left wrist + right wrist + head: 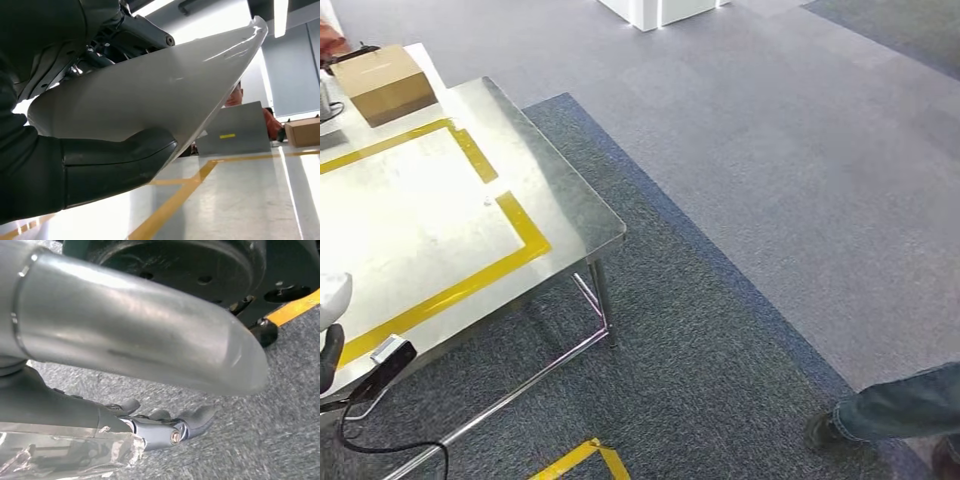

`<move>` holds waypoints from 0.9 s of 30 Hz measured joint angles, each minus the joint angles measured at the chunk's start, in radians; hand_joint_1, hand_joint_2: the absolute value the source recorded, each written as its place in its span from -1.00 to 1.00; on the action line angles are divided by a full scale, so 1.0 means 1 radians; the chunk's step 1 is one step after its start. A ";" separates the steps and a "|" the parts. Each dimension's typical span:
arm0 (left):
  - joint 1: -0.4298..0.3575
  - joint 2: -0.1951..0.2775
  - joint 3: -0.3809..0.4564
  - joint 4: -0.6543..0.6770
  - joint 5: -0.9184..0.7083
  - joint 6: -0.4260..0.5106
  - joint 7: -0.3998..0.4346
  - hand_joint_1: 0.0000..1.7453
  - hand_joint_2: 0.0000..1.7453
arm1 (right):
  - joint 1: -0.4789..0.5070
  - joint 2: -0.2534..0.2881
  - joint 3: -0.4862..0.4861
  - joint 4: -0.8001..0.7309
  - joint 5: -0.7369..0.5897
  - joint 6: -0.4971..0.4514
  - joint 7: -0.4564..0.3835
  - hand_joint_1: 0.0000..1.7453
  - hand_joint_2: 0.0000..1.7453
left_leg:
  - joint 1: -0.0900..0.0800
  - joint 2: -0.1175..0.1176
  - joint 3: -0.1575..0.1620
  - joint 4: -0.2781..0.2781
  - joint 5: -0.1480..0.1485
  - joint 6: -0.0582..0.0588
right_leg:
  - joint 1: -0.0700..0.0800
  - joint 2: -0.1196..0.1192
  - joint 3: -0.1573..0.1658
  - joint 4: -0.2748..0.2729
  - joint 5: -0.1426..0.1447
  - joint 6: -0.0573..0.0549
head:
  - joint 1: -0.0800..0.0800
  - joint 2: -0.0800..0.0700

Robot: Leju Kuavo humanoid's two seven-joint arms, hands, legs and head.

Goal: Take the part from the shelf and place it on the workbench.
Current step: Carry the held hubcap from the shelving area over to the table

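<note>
Gripping a glossy white part (151,95), judged stiff, light and slippery, the left robot hand (75,170) is seen above the taped counter (241,200); the right robot hand (166,425) hangs empty, fingers loosely apart.

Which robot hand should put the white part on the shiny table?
Probably the left hand: it already holds the white part just above the workbench. The right hand hangs over the carpet, holding nothing.

Grey and blue carpet (743,200) covers the floor; a steel table (546,190) bears yellow tape (524,235), with ceiling lights (280,15) above.
</note>
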 joint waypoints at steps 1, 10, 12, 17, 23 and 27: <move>0.001 0.001 0.000 0.000 0.000 0.000 0.000 1.00 1.00 | 0.000 0.000 0.000 0.000 0.000 0.000 0.000 -1.00 -1.00 | 0.003 -0.012 -0.003 -0.001 0.002 -0.007 | 0.000 -0.013 0.003 -0.003 0.002 -0.005 | 0.000 0.000; -0.005 0.003 -0.010 0.008 0.000 -0.009 0.011 1.00 1.00 | 0.002 0.002 0.000 -0.001 -0.002 0.001 -0.002 -1.00 -1.00 | 0.010 0.121 -0.110 0.222 -0.081 -0.043 | 0.002 -0.151 0.019 -0.021 -0.001 -0.031 | -0.014 0.000; -0.006 0.003 -0.012 0.009 0.000 -0.009 0.013 1.00 1.00 | 0.002 0.002 0.000 -0.001 -0.002 0.001 -0.002 -1.00 -1.00 | 0.005 0.169 -0.037 0.089 -0.021 -0.038 | 0.006 -0.175 0.027 -0.020 -0.008 -0.024 | -0.015 0.000; -0.001 0.005 -0.017 0.013 0.000 -0.005 0.001 1.00 1.00 | 0.000 0.002 0.000 -0.001 -0.001 0.001 -0.006 -1.00 -1.00 | -0.004 0.187 0.005 -0.003 -0.005 -0.007 | 0.015 -0.220 0.041 -0.014 -0.028 0.001 | -0.013 0.000; -0.002 0.015 -0.035 0.021 0.024 0.009 -0.061 1.00 1.00 | 0.003 0.002 -0.001 -0.001 -0.002 0.003 -0.030 -1.00 -1.00 | 0.002 0.133 0.003 -0.006 0.001 0.016 | 0.005 -0.096 -0.109 0.281 -0.163 0.020 | -0.002 0.000; -0.006 0.019 -0.047 0.026 0.027 0.009 -0.064 1.00 1.00 | 0.002 0.002 -0.001 0.000 -0.001 0.008 -0.031 -1.00 -1.00 | 0.001 0.113 0.010 -0.005 -0.003 0.010 | 0.004 -0.093 -0.049 0.107 -0.036 0.012 | -0.002 0.000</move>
